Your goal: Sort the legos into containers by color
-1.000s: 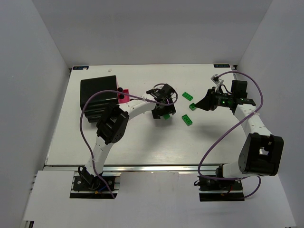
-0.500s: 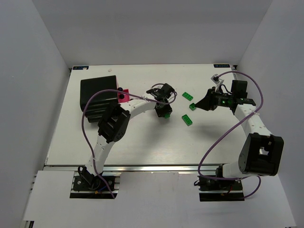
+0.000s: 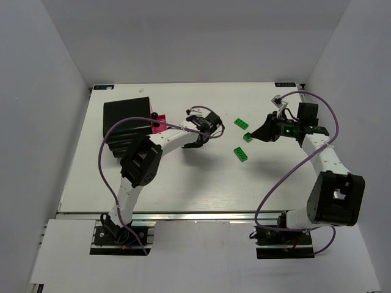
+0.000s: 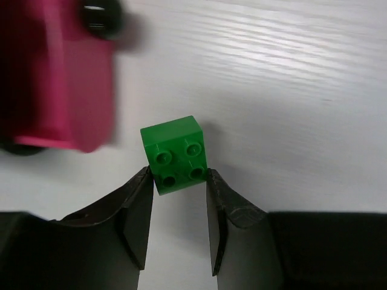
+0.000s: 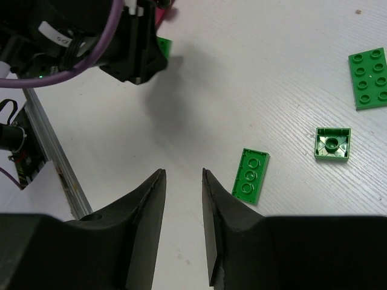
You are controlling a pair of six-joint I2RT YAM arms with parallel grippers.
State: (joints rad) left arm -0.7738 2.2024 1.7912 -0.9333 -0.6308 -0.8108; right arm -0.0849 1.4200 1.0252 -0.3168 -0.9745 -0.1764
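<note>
Between the fingertips of the left gripper (image 4: pixel 178 175), a square green brick (image 4: pixel 175 154) with four studs is pinched by its near edge; the jaws are closed on it. Most of the brick sticks out beyond the tips. Ahead of this gripper and to its left lies the pink box (image 4: pixel 60 78), blurred, with a dark round knob at its far corner. Beyond the pink box, further from the gripper, sits the glossy black box (image 3: pixel 125 116). Both rest on the white table (image 3: pixel 183 183).

The right gripper (image 5: pixel 182 173) hangs over the table with its jaws partly apart and nothing between them. Ahead of it and to its right lie three loose green pieces: a narrow plate (image 5: pixel 253 175) nearest, a small upturned piece (image 5: pixel 332 144) further right, and a wider plate (image 5: pixel 370 75) furthest.

The step in hand looks like carrying the green brick to a container. The hold is shallow, on one edge only, so the move calls for a slow, level carry with no sudden twist, or the brick may pivot out. Which box takes green cannot be told. The gripper should be well over the opening, clear of the rim and knobs, before it lets go.

No brand or readable writing appears. A white tag (image 5: pixel 45 27) on the left arm carries print too small to read.
</note>
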